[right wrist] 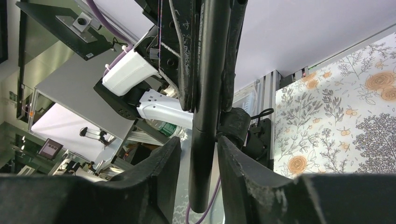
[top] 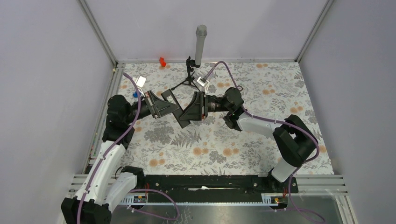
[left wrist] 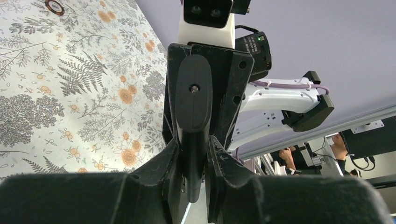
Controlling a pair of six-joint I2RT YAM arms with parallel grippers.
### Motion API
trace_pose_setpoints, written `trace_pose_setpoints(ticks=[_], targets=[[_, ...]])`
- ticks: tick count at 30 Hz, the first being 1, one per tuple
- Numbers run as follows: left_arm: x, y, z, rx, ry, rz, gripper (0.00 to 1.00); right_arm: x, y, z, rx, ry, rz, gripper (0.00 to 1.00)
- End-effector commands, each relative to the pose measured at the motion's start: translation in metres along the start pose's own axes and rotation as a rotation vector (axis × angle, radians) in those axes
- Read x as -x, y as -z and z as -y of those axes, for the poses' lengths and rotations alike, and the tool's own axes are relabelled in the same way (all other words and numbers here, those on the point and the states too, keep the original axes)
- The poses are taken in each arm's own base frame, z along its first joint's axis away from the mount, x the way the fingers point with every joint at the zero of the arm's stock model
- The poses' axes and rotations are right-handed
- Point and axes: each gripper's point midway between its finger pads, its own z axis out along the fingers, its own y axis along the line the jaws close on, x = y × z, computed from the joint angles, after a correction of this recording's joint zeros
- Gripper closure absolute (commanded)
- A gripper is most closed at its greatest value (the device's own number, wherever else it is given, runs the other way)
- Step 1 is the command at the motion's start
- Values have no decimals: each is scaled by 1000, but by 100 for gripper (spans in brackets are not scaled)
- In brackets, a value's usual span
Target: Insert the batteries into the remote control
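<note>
"Progress looks slight," says the first. "The remote control (left wrist: 192,107) is off the table, held in the air between the two arms over the middle of the floral table top (top: 224,144). The left gripper (left wrist: 194,156) is clenched on one end of it, pressing on both sides."

"And the other end?" asks the second.

"The right gripper (right wrist: 200,151) is still closing around it. Its wrist view shows the slim black bar edge-on between the open fingers, with a clear gap. So only the left gripper holds the remote control."

"Then neither has a battery."

"None shows in either wrist view. In the top view a small blue speck (top: 135,94) lies on the table top just beside the left arm (top: 119,112), apart from the remote control. It may be the batteries, but it is too small to tell."

"Is the back cover off?"

"That cannot be read. No open compartment and no buttons are visible from any angle, and the grippers hide most of the bar from above."

"So what is left?"

"By that reading, nearly all of it. The compartment must be bared if it is not already, each battery picked up and seated, and the cover shut. With only the left gripper occupied, the right one is still free to fetch a battery."
</note>
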Motion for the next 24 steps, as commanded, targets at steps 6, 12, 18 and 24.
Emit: trace_pose_setpoints(ticks=[6, 12, 18, 24], targets=[[12, -4, 5, -38, -40, 58, 100, 14, -5, -14, 72, 34, 6, 76], [13, -1, -9, 57, -48, 87, 62, 19, -5, -7, 24, 37, 45, 100], [17, 21, -63, 394, -65, 163, 2, 16, 14, 42, -314, 78, 83, 100], [28, 57, -101, 706, -91, 245, 1, -10, 97, 136, -961, 133, 0, 100]])
